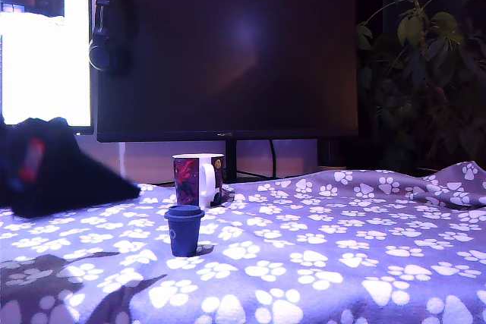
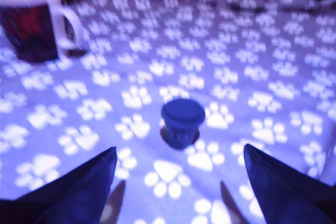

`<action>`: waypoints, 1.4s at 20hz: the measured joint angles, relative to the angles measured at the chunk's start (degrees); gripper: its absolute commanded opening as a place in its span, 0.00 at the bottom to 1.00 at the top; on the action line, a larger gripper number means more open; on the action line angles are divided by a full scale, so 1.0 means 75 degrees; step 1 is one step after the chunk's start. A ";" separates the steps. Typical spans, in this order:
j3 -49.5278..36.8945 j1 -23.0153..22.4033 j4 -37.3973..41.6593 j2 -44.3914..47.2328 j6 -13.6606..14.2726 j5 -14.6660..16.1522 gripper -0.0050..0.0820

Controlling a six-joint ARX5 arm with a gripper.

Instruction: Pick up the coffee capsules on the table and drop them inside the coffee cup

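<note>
My hand (image 2: pixel 176 182) spread wide, fingers (image 2: pixel 79 187) apart, clamped on nothing. Capsule (image 2: pixel 182 120) upright on bench (image 2: pixel 273 66), rim up, axis vertical, straight ahead of hand, roughly centred between fingertips but beyond them, not touching. Cup (image 2: pixel 32 22) farther off, well past capsule, handle toward it. Exterior view: capsule (image 1: pixel 184 229) just in front of cup (image 1: pixel 197 180), hand at that view's left. Next, I judge: push forward, straddle capsule, close

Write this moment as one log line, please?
hand: open, empty, short of capsule | capsule: upright on blanket | mug: upright behind capsule | step: approaching
</note>
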 measured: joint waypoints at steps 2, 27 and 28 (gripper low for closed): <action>0.0070 0.0000 0.0166 0.0536 0.0003 0.0189 0.87; 0.2658 -0.0128 -0.1288 0.2745 0.0382 0.0530 0.66; 0.2658 -0.0128 -0.1297 0.2745 0.0382 0.0525 0.54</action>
